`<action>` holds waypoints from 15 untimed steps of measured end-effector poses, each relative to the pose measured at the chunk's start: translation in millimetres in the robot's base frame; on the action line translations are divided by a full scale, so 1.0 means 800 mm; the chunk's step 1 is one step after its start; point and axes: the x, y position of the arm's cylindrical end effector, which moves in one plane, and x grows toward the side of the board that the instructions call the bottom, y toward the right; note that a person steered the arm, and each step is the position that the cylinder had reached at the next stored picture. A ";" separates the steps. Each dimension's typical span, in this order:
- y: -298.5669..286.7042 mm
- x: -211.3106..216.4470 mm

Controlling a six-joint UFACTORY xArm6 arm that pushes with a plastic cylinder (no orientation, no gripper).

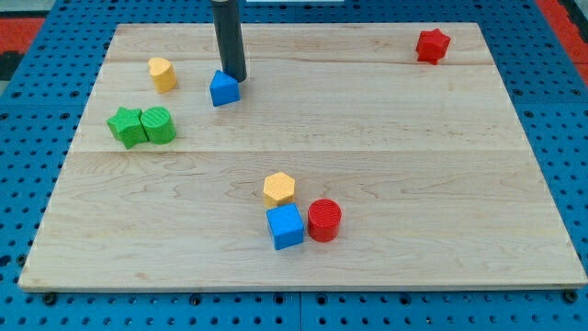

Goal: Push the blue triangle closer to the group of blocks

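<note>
You see my tip (237,79) at the lower end of the dark rod, which comes down from the view's top; it has no jaws, so it holds nothing, and it stands just at the upper right side of the blue triangle (224,89), touching it or almost touching (the contact itself you cannot tell for sure from this angle). The blue triangle lies in the upper left part of the wooden board (386,165). To its left, near, is a yellow block (163,74) with a rounded shape, and below that one, a little more to the left, a green star (125,126) and a green cylinder-like block (159,125) stand touching side by side. Well apart from the triangle, near the bottom middle of the board, you find a group of three: a yellow hexagon (279,188), a blue cube (286,226) just under it, and a red cylinder (324,220) just beside the cube on the right. A red star-like block (432,45) sits alone at the board's top right corner. The board is pale wood with visible planks, and it rests on a blue perforated surface (28,303) that shows on all sides.
</note>
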 end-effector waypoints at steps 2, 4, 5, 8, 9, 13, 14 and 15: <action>-0.004 -0.042; -0.058 0.006; -0.005 0.058; -0.001 0.055; 0.030 0.060; 0.099 0.081; 0.121 0.197; 0.121 0.160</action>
